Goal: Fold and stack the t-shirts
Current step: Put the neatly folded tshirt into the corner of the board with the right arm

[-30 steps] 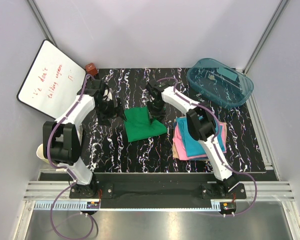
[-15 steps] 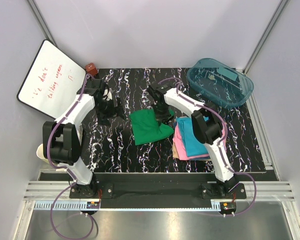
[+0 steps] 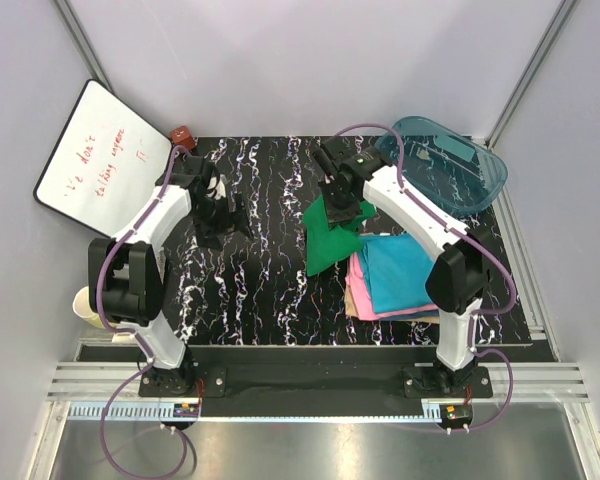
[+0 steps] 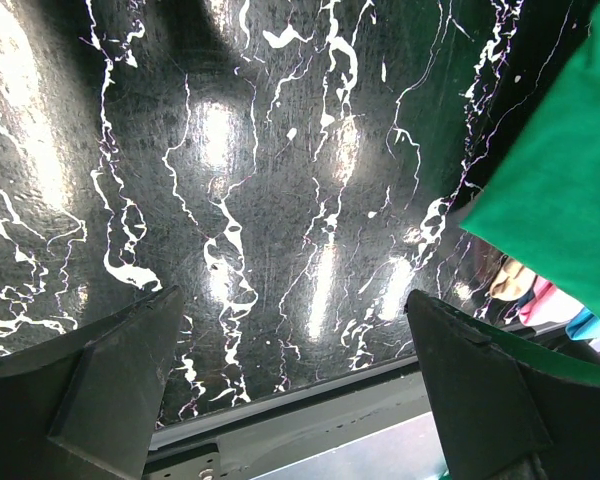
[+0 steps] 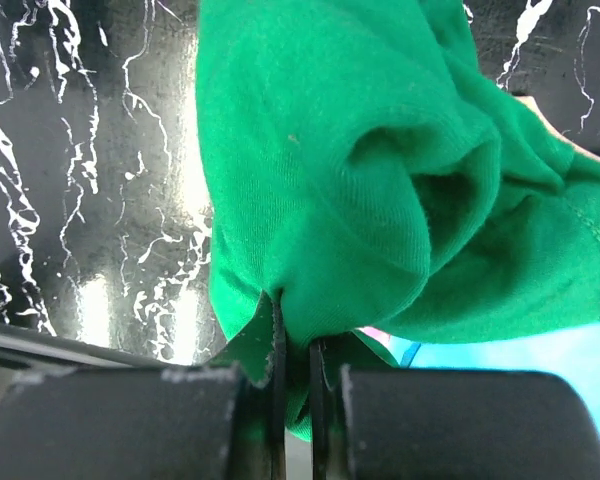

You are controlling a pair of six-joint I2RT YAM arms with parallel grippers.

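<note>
Top external: right gripper (image 3: 338, 196) pinching green shirt (image 3: 328, 238), jaws closing almost together on bunched cloth. Shirt hanging from it over table (image 3: 270, 290), lower corner dangling just beside stack. Stack lying right of centre: teal shirt (image 3: 405, 272) resting on pink shirt (image 3: 363, 287), navy and tan shirts (image 3: 351, 302) peeking out beneath. Left gripper (image 3: 220, 214) standing wide, holding nothing, hovering over table's left half. Tub (image 3: 440, 165) sitting in far right corner.

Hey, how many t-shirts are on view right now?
5. A green one hangs pinched in the right gripper. The other four lie piled beside it: teal-blue on top, pink beneath, then navy, tan at the bottom. More may hide underneath.
</note>
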